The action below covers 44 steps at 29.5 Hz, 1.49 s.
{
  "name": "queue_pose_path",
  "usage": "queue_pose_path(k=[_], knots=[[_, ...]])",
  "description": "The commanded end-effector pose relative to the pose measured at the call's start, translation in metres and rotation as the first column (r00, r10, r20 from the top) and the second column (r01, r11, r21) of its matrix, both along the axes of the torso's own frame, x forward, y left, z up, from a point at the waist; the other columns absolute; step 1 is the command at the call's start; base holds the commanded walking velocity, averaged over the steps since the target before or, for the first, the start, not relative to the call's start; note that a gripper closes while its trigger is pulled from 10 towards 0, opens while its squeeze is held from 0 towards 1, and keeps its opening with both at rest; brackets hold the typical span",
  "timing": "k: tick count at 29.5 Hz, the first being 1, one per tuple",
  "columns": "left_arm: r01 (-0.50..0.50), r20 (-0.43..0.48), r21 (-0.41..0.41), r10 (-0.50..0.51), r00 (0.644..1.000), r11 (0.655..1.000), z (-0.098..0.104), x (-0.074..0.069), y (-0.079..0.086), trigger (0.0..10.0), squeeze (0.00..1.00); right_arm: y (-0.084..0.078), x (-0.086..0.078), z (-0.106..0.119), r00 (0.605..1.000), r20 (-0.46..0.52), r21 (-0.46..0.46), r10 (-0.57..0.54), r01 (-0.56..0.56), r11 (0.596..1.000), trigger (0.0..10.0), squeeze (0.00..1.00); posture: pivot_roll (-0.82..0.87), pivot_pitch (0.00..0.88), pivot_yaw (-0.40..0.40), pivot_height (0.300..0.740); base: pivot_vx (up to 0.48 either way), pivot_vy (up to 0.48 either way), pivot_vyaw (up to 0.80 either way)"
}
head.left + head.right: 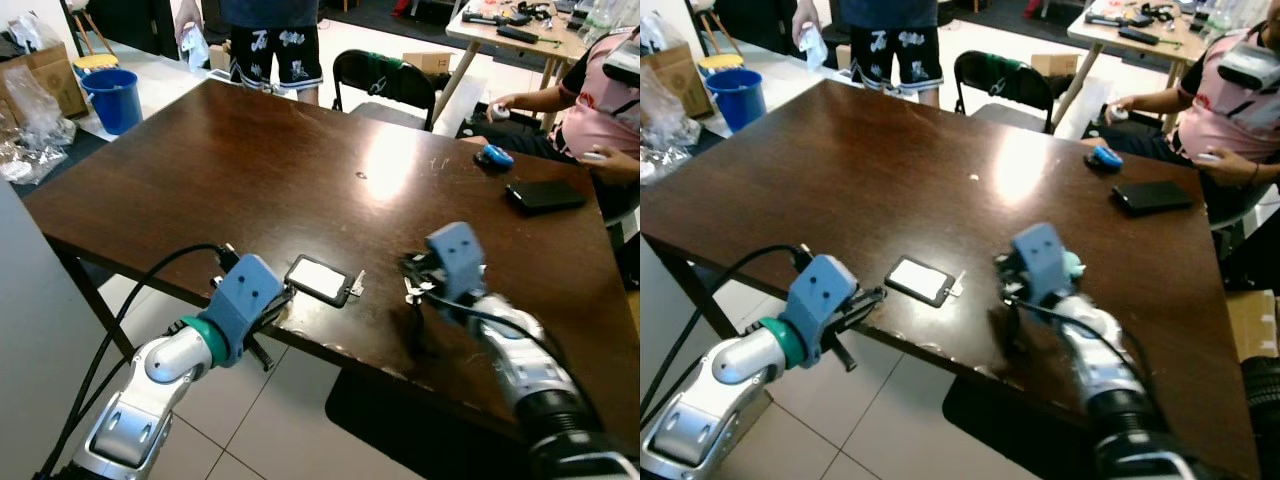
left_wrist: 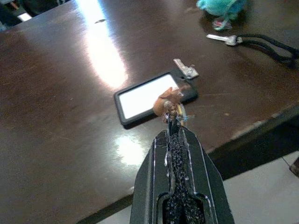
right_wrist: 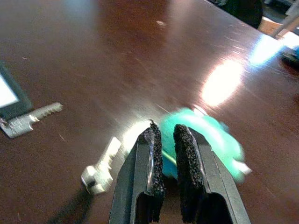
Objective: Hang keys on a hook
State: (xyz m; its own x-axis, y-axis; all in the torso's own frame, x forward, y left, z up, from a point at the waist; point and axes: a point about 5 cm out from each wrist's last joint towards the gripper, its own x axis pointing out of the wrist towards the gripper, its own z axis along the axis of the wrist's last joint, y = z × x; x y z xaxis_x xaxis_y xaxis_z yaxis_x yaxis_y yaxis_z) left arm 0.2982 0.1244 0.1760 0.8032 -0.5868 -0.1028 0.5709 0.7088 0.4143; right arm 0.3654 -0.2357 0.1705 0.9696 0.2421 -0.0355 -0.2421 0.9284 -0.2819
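Head views: dark wooden table (image 1: pixel 250 170) with a badge holder (image 1: pixel 318 279) near its front edge, between the left gripper (image 1: pixel 268 312) and right gripper (image 1: pixel 418 280). A phone (image 1: pixel 545 195) and blue object (image 1: pixel 494 155) lie far right, beside a seated person (image 1: pixel 600 110); a chair (image 1: pixel 385 85) and blue bucket (image 1: pixel 112 98) stand beyond.

Left wrist view: jaws closed on a small brown charm (image 2: pixel 169 100), over the badge holder.

Right wrist view: jaws narrowly apart above a teal fob (image 3: pixel 210 137); keys (image 3: pixel 100 168) lie on the table beside it.

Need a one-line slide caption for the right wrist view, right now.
Right gripper poised, fingers slightly apart, over a teal keychain charm, silver key beside it on the brown table.
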Motion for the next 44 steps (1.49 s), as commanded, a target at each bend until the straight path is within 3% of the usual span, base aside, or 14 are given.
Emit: queue_pose_path(k=[1,4,10,11,13,17,18,25,26,31,44], knots=[[0.015,-0.031,0.018,-0.014,0.999,1.000,-0.006,-0.002,-0.001,10.0,0.00,0.003,-0.004,-0.010,0.999,-0.026,0.027,0.031,-0.030,0.999,10.0,0.00,0.07,0.082,0.053,0.740,0.000,0.000,0.00],[0.021,-0.036,0.019,-0.021,0.999,1.000,-0.004,-0.003,0.000,10.0,0.00,0.005,-0.009,-0.014,0.995,-0.035,0.060,0.088,-0.086,0.994,10.0,0.00,0.07,0.083,0.052,0.740,0.000,0.000,0.00],[0.029,-0.040,0.014,-0.028,0.999,0.999,-0.003,-0.005,-0.001,10.0,0.00,-0.009,-0.018,-0.024,0.995,-0.070,0.082,0.075,-0.070,0.994,10.0,0.00,0.06,0.088,0.062,0.740,0.000,0.000,0.00],[0.027,-0.036,0.012,-0.027,0.999,1.000,-0.003,-0.004,-0.002,10.0,0.00,-0.009,-0.017,-0.026,0.994,-0.080,0.127,0.077,-0.066,0.990,10.0,0.96,0.06,0.088,0.065,0.740,0.000,0.000,0.00],[0.021,-0.030,0.008,-0.020,0.999,1.000,-0.001,-0.002,-0.002,10.0,0.00,-0.005,-0.014,-0.026,0.991,-0.089,0.167,0.101,-0.085,0.982,10.0,1.00,0.07,0.086,0.062,0.740,0.000,0.000,0.00],[0.011,-0.021,0.002,-0.011,1.000,1.000,0.000,0.000,-0.002,10.0,0.00,0.002,-0.012,-0.028,0.983,-0.106,0.204,0.150,-0.126,0.971,10.0,1.00,0.07,0.086,0.062,0.740,0.000,0.000,0.00],[0.009,-0.021,-0.001,-0.009,1.000,1.000,0.000,-0.001,-0.002,10.0,0.00,0.003,-0.017,-0.039,0.964,-0.174,0.196,0.203,-0.169,0.966,10.0,1.00,0.06,0.088,0.057,0.740,0.000,0.000,0.00],[0.010,-0.024,-0.003,-0.010,1.000,1.000,0.000,-0.003,-0.002,10.0,0.00,-0.003,-0.024,-0.054,0.946,-0.249,0.196,0.208,-0.161,0.967,10.0,1.00,0.06,0.093,0.060,0.740,0.000,0.000,0.00],[0.009,-0.025,-0.004,-0.009,1.000,1.000,0.000,-0.002,-0.002,10.0,0.00,-0.005,-0.028,-0.060,0.934,-0.283,0.197,0.217,-0.165,0.966,10.0,0.00,0.06,0.095,0.061,0.740,0.000,0.000,0.00],[0.004,-0.022,-0.009,-0.004,1.000,1.000,0.002,-0.002,-0.002,10.0,0.00,-0.010,-0.036,-0.070,0.904,-0.346,0.191,0.251,-0.194,0.962,10.0,0.00,0.06,0.100,0.060,0.740,0.000,0.000,0.00],[0.002,-0.025,-0.016,-0.003,1.000,1.000,0.001,-0.002,-0.002,10.0,0.00,-0.019,-0.046,-0.068,0.886,-0.342,0.216,0.314,-0.251,0.943,10.0,0.00,0.06,0.099,0.066,0.740,0.000,0.000,0.00]])
